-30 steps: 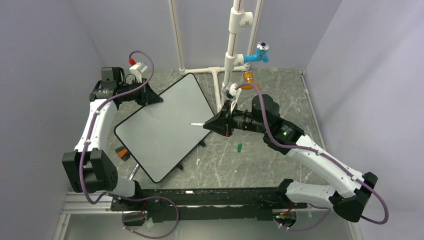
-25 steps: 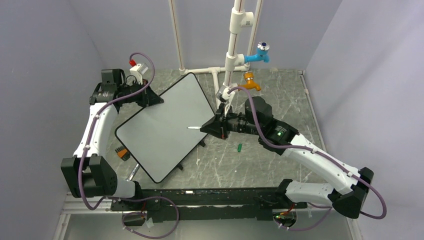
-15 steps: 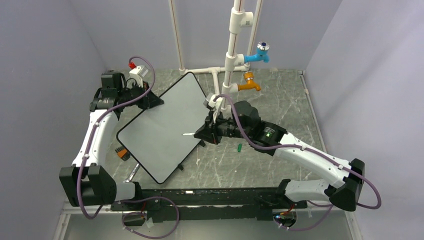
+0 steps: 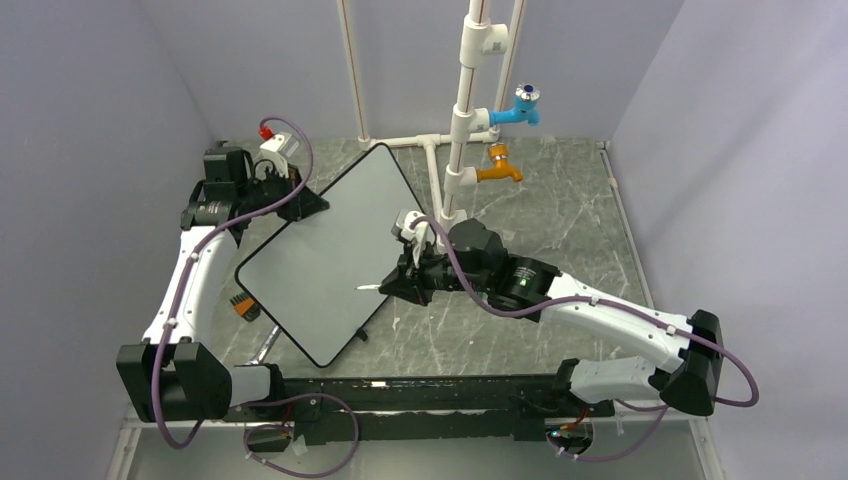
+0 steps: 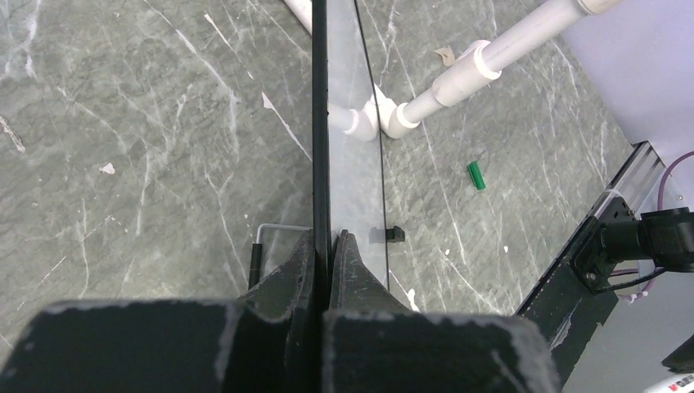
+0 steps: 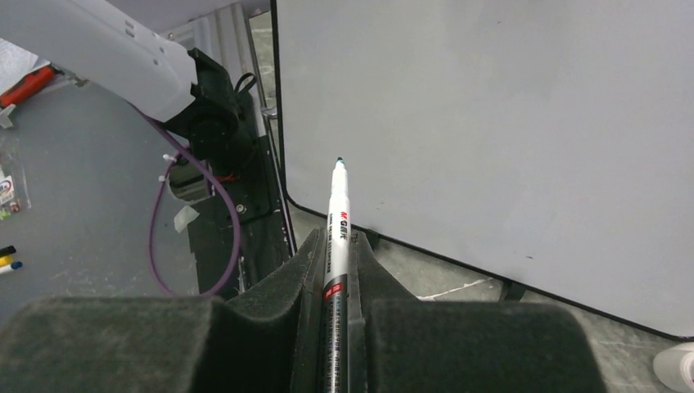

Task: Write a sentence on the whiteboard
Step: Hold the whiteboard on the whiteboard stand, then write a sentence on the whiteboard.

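The whiteboard [image 4: 320, 250] is held tilted over the table, and its white face shows no sentence. My left gripper [image 4: 300, 200] is shut on its far-left black rim. In the left wrist view the board [image 5: 320, 123] runs edge-on between the closed fingers of that gripper [image 5: 330, 237]. My right gripper [image 4: 397, 283] is shut on a white marker [image 4: 370, 288]. The marker's uncapped green tip points at the board's lower right part. The right wrist view has the marker [image 6: 336, 221] between the jaws of the right gripper [image 6: 336, 239], its tip close to the board [image 6: 491, 123]. Contact cannot be told.
A green marker cap [image 4: 479, 294] lies on the grey marble table right of the board. A white pipe frame [image 4: 462, 120] with blue and orange taps stands at the back. An orange-black tool [image 4: 242, 305] lies under the board's left corner. A black rail [image 4: 420, 390] runs along the near edge.
My right arm has carried the marker leftward and nearer, from the board's right middle to its lower right part. The left arm has shifted the board slightly.
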You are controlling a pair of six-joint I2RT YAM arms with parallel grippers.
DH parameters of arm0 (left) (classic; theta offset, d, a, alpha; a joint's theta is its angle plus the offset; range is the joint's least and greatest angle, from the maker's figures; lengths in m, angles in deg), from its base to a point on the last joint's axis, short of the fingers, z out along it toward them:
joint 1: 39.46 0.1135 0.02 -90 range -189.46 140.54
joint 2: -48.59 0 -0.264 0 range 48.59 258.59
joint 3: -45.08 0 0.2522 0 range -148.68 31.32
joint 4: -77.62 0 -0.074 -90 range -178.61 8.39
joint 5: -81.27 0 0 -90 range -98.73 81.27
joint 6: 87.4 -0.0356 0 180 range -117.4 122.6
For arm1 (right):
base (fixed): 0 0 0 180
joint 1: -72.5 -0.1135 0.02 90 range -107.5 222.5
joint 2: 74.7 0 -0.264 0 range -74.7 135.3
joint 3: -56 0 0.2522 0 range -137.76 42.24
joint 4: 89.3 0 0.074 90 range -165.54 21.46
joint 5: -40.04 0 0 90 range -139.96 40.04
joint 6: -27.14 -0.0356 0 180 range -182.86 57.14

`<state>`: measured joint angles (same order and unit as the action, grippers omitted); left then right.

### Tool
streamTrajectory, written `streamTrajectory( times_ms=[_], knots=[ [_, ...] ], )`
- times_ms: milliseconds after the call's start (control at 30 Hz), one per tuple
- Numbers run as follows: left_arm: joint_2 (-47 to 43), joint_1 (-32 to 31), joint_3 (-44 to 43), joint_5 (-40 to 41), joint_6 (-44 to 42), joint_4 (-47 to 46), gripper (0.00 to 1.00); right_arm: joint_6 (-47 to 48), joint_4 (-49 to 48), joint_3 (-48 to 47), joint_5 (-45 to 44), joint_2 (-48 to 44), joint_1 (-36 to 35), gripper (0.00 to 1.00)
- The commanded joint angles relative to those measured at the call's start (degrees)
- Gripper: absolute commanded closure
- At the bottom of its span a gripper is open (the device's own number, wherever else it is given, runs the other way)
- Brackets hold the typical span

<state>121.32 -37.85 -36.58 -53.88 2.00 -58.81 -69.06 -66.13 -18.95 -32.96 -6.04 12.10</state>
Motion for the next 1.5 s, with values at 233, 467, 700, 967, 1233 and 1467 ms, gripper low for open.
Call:
streamTrajectory(
  times_ms=[233,467,700,967,1233,1467],
  knots=[
    [-1.53,-4.05,3.3,11.16,-8.42,0.85,1.0,5.3,-6.9,0.96,-3.47,2.49,-5.29,1.0],
    [-1.0,-4.07,2.74,11.05,-8.23,1.45,1.0,5.67,-9.05,-2.98,-7.91,7.55,-9.36,1.0],
    [-1.19,-4.4,2.69,12.12,-8.25,1.64,1.0,5.41,-15.94,-6.63,-13.13,12.41,-12.1,1.0],
    [-1.71,-5.46,3.04,13.01,-8.7,1.66,1.0,5.66,-22.34,-12.57,-15.67,18.62,-12.46,1.0],
    [-2.16,-5.91,3.16,13.28,-9.23,1.84,1.0,5.67,-22.93,-17.82,-12.72,23.23,-12.46,1.0],
    [-2.41,-6.09,3.16,13.83,-9.15,1.96,1.0,5.66,-22.78,-20.73,-10.74,26.14,-12.5,1.0]
  ],
)
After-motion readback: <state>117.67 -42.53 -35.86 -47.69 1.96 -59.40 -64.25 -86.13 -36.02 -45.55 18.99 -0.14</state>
